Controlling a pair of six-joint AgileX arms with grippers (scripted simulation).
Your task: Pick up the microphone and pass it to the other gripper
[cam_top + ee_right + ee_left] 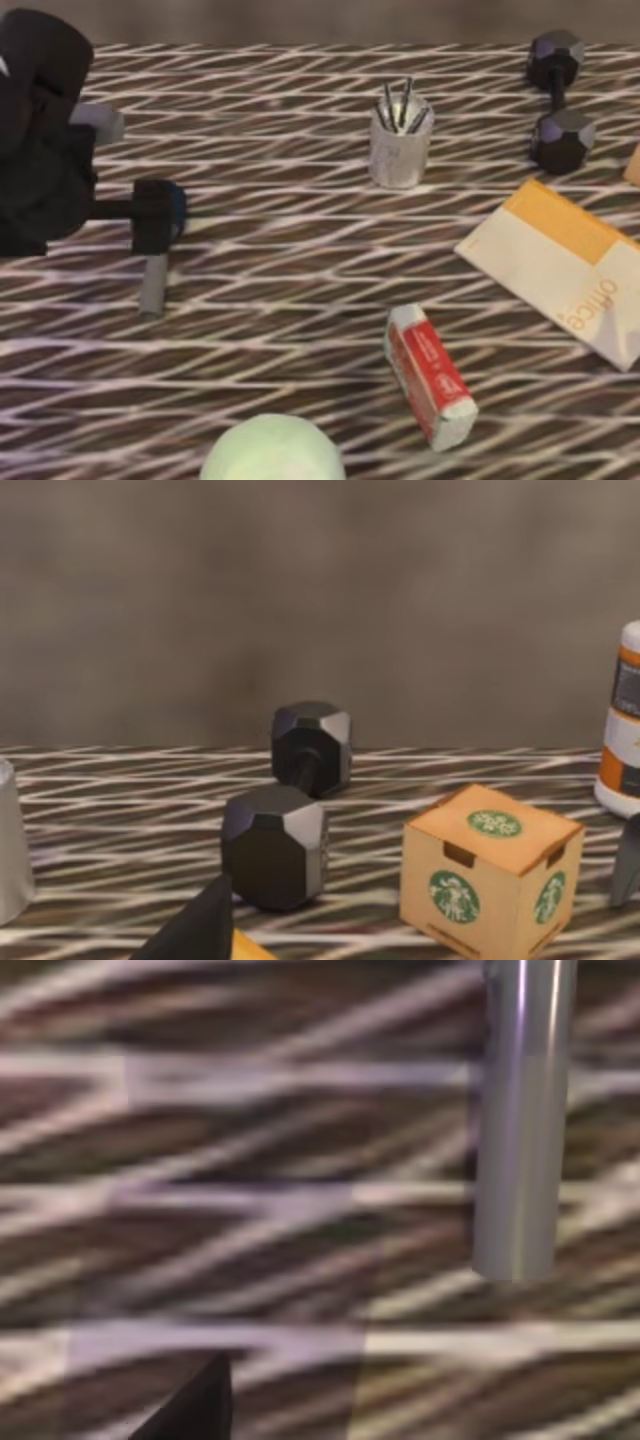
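Microphone: at the table's left side, well left of the cup of metal sticks; blue head partly hidden by a finger, grey handle sticking out below.
Left gripper: over the head end, open, not yet gripping the microphone.
Right gripper: out of the top view, parked near the dumbbell.
Red-and-white box: right of the microphone, below the cup.
Risk, judged: a grip so near the head leaves the handle as a lever; it may tilt or slip during the handover.
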